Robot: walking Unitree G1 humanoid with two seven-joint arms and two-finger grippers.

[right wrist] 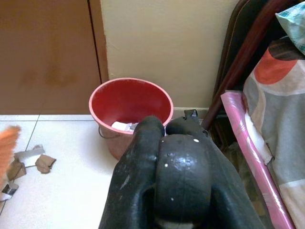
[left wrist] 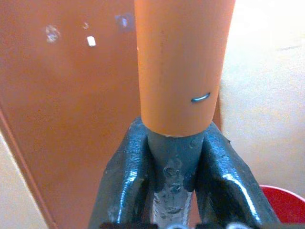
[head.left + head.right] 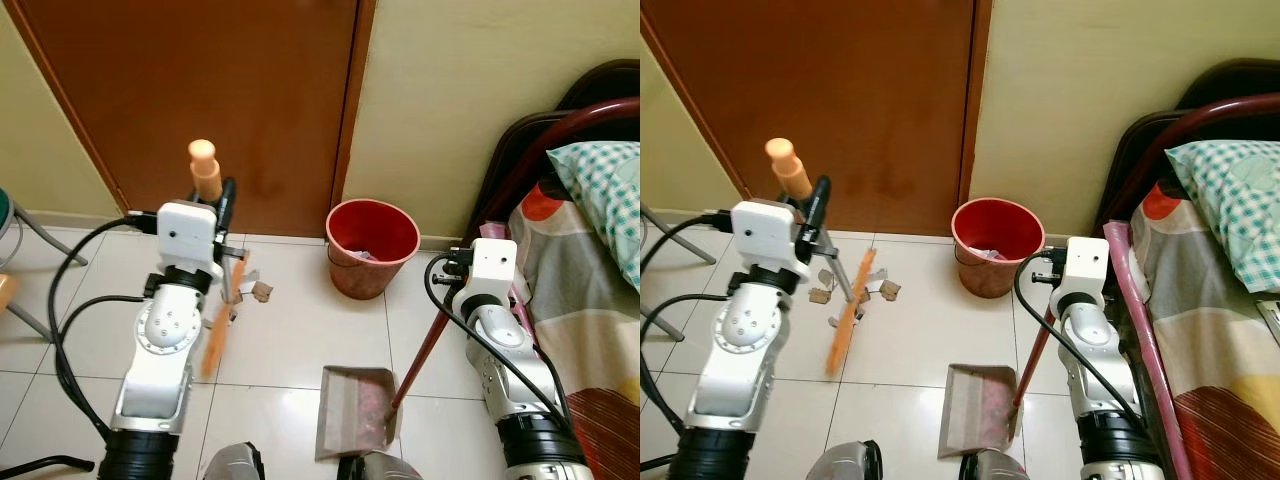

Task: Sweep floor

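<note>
Broom handle [image 2: 183, 71] in left end effector [image 2: 174, 176]

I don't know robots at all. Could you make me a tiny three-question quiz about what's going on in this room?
1. True or false: the left gripper is shut on the broom handle.
2. What lies on the tiles beside the broom head?
a) paper scraps
b) a sock
c) coins
3. Fill in: the red bucket stands against the ___, beside the brown door.

Key:
1. true
2. a, paper scraps
3. wall

Orange broom [image 3: 848, 310] beside scraps [image 3: 855, 290]
</note>
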